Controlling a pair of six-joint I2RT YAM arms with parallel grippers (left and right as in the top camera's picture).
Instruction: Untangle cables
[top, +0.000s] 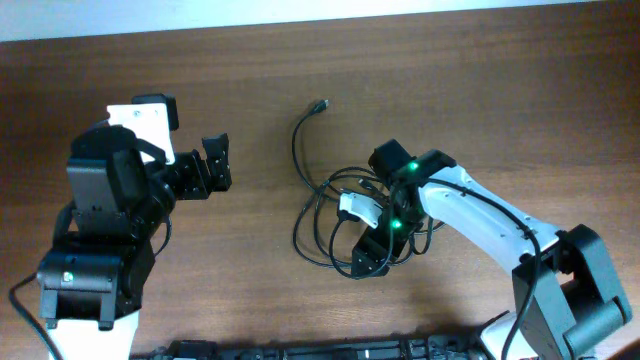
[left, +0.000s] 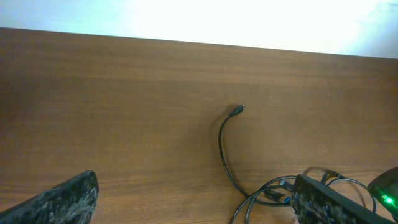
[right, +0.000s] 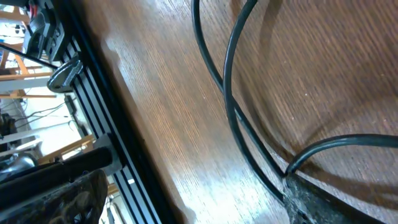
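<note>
The cables (top: 328, 212) lie as loose black loops on the wooden table right of centre. One strand runs up to a small plug end (top: 319, 105). My right gripper (top: 368, 256) is low over the lower right of the loops. In the right wrist view it (right: 186, 186) is open, two cable strands (right: 229, 93) run just past it, and one strand touches its right finger. My left gripper (top: 214, 166) is open and empty, well left of the cables. The left wrist view shows the plug end (left: 238, 111), the loops (left: 273, 186) and the open fingers (left: 196, 202).
The table's near edge with a black rail (right: 118, 143) is close to my right gripper. The pale far edge of the table (top: 320, 25) runs along the top. Bare wood (top: 260, 230) lies between the two arms.
</note>
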